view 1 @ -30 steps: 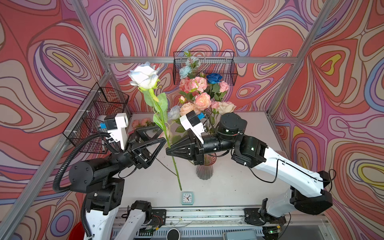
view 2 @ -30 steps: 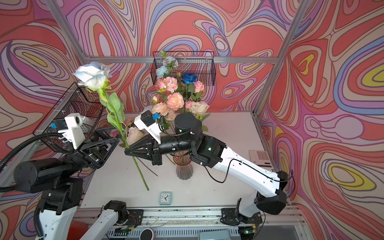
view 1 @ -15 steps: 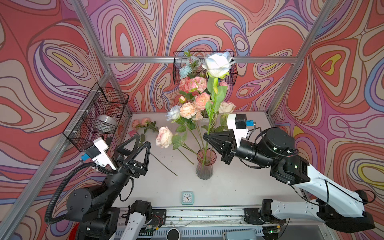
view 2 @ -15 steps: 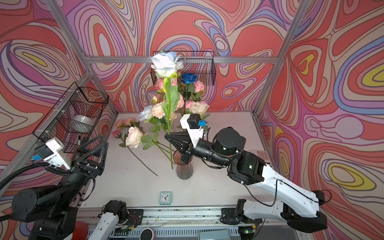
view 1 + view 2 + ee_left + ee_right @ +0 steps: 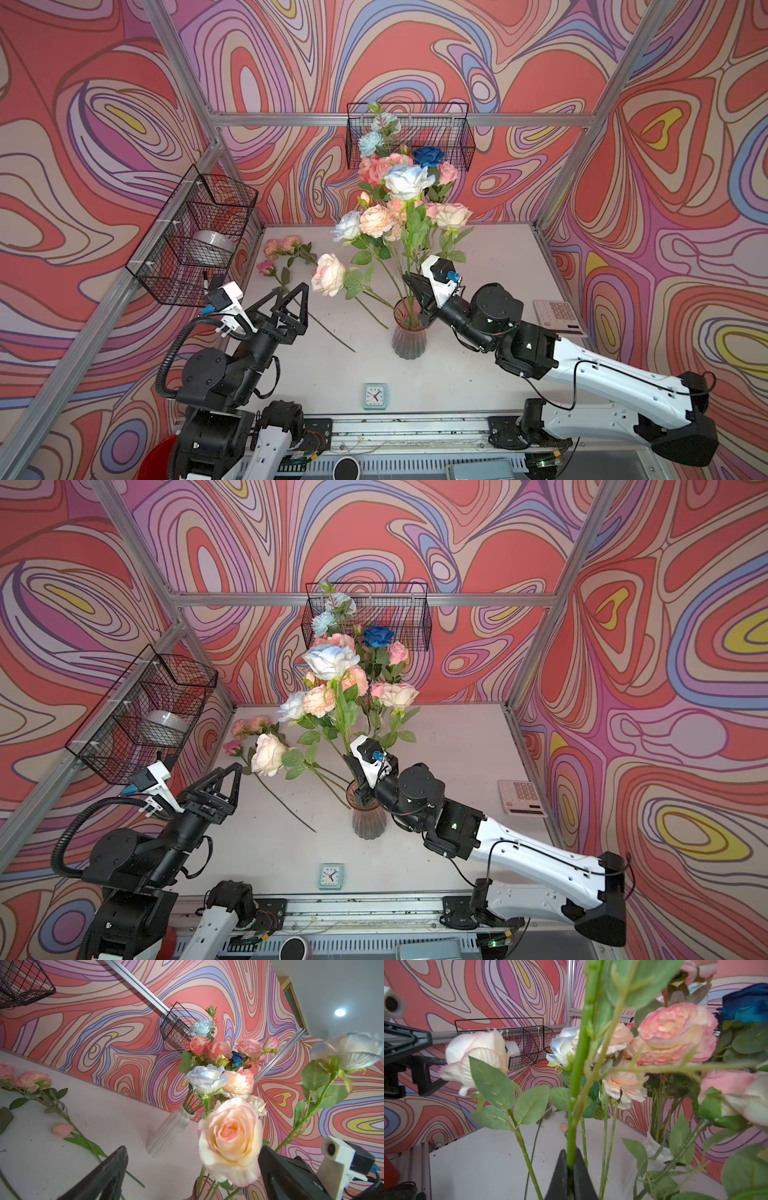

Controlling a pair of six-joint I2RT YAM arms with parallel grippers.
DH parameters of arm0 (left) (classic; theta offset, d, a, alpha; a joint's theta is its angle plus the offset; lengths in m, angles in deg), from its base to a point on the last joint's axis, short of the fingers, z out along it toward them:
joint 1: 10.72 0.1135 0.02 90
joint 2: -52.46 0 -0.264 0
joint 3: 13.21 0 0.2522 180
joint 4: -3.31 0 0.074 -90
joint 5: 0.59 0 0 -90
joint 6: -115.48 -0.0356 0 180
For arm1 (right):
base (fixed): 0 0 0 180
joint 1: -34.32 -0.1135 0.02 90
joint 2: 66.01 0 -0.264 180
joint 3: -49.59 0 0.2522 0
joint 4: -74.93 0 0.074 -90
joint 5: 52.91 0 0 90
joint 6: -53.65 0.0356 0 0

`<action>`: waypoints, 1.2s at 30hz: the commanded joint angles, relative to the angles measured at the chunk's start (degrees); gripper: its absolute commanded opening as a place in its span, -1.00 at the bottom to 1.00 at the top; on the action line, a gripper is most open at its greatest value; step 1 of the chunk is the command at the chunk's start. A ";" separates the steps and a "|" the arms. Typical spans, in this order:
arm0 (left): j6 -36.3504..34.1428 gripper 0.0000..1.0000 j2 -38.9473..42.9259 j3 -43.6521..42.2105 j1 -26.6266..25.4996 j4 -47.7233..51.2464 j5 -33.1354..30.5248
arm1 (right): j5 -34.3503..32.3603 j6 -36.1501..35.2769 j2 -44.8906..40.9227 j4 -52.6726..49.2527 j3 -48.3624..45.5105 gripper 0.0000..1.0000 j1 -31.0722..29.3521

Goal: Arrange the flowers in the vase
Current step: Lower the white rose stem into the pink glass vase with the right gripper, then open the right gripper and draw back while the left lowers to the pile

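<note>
Progress looks well past halfway, by my reading. In both top views the vase (image 5: pixel 409 334) stands mid-table with flowers (image 5: pixel 376 220) fanning out of it. A peach rose (image 5: pixel 328 274) leans far out toward my left arm. The right gripper (image 5: pixel 409 282) hangs just above the vase mouth, clamped on a tall white rose (image 5: pixel 407 182) that rises upright through the bunch. I cannot tell how deep its foot sits in the glass. What is left: a pink sprig (image 5: pixel 284 244) lies loose on the table (image 5: pixel 498 270) near the far left corner, well apart from the vase. The left gripper (image 5: pixel 286 293) is raised over the table's left side, spread wide and empty, aimed at the bunch.

From the left wrist, my fingers (image 5: pixel 104 1176) stand far apart. The peach rose fills the gap between them in the frame, but nothing touches it. A white vase (image 5: pixel 170 1128) by the back wall carries its own bunch, which I judge is not mine to move.

From the right wrist, both jaws press together on the green stem (image 5: pixel 577 1064), which runs straight up between leaves. That arm reaches in low from the right, forearm nearly level. Next I would let the stem drop, then send the left arm for the sprig.
</note>
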 commanded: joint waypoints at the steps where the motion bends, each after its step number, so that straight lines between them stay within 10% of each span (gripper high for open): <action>1: 1.27 1.00 0.24 -1.99 -0.15 1.85 -1.71 | -3.83 0.68 -0.99 4.03 -3.00 -1.00 0.49; 8: 4.38 0.98 -0.96 -4.17 -0.16 6.19 -6.01 | -6.88 8.85 -1.09 -3.15 -5.32 -0.94 0.84; 12: 5.90 0.98 -2.10 -4.60 -0.16 9.36 -8.56 | -6.29 13.57 -2.32 -7.50 -5.20 -0.13 0.84; 15: 7.24 0.98 -3.28 -4.95 -0.15 11.97 -10.78 | -5.38 16.08 -4.24 -9.24 -5.41 0.09 0.80; 25: 10.01 0.97 -10.05 -8.93 -0.07 12.61 -11.32 | -0.40 18.84 -10.93 -13.01 -5.38 0.18 0.84; 36: 10.17 0.49 -28.70 -12.59 8.31 6.50 -12.00 | 1.81 19.36 -18.05 -15.09 -5.97 0.09 0.80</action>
